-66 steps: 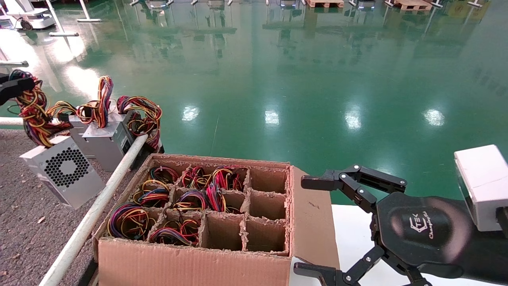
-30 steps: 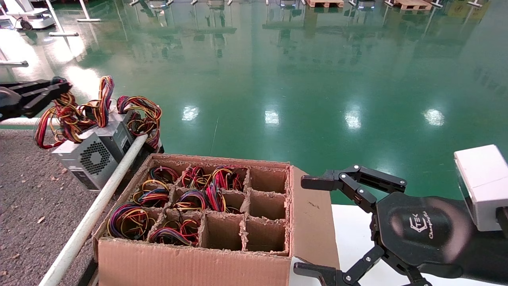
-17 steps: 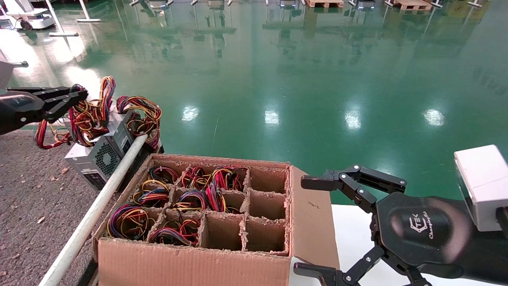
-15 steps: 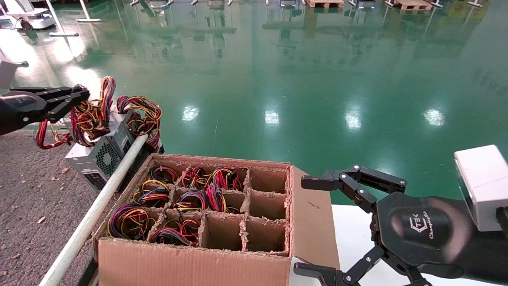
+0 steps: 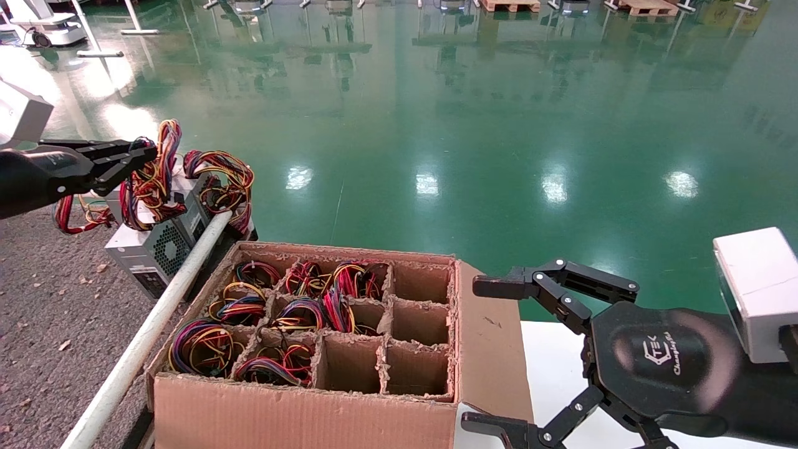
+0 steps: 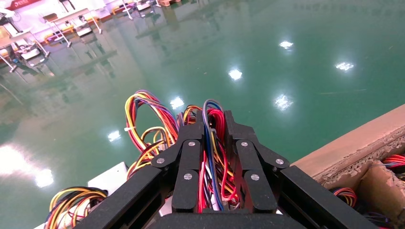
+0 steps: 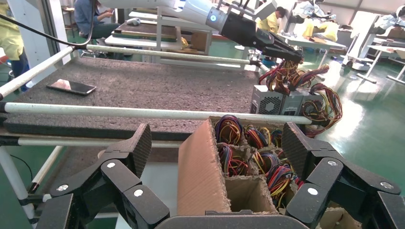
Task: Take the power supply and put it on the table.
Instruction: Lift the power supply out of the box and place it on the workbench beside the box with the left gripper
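Note:
The power supply, a silver-grey box with a honeycomb fan grille, stands on the table with its bundle of red, yellow and purple wires. My left gripper is shut on that bundle, and in the left wrist view the wires fill the space between its fingers. The box is down on the speckled table, against the white rail. It also shows in the right wrist view. My right gripper is parked open at the right of the carton.
Two like grey boxes with orange-yellow wire loops stand just behind the held one. A cardboard carton with wire-filled cells sits right of the rail, partly on a white surface. A phone lies on the table.
My left gripper has carried the power supply rightward, from out over the table to beside the rail and the other grey boxes. The right arm has not moved.

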### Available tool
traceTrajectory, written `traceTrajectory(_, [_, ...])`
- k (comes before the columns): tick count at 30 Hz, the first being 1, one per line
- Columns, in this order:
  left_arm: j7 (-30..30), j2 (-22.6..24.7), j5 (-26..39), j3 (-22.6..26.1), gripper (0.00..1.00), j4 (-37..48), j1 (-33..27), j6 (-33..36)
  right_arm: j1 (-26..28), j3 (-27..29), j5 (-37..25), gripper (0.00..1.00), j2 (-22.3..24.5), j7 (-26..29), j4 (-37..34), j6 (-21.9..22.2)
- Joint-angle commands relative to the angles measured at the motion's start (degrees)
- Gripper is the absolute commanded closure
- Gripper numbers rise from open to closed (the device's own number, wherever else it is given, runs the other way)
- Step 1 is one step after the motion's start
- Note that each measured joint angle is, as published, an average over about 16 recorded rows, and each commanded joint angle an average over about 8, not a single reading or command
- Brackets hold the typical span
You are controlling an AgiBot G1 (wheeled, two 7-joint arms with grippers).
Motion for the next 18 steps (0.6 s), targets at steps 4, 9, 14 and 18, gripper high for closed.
traceTrajectory(4, [-0.39,0.36,-0.12,-0.08,1.00,0.27,0.07,-0.42,0.00,-0.01,0.01,0.00,0.00,0.00,0.00,0.00])
traceTrajectory(9, [-0.65,0.61,-0.26,-0.19,0.54,0.28,0.19,-0.38,0.00,-0.01,0.02,0.00,0.01,-0.01,0.00,0.01])
traceTrajectory(14, [-0.78,0.69,-0.27,-0.21,0.00,0.30,0.24,-0.21,-0.01,-0.01,0.03,0.00,0.01,-0.02,-0.02,0.02])
traceTrajectory(18, [-0.79,0.68,-0.28,-0.23,0.00,0.30,0.25,-0.15,-0.01,-0.01,0.03,0.00,0.01,-0.02,-0.02,0.02])
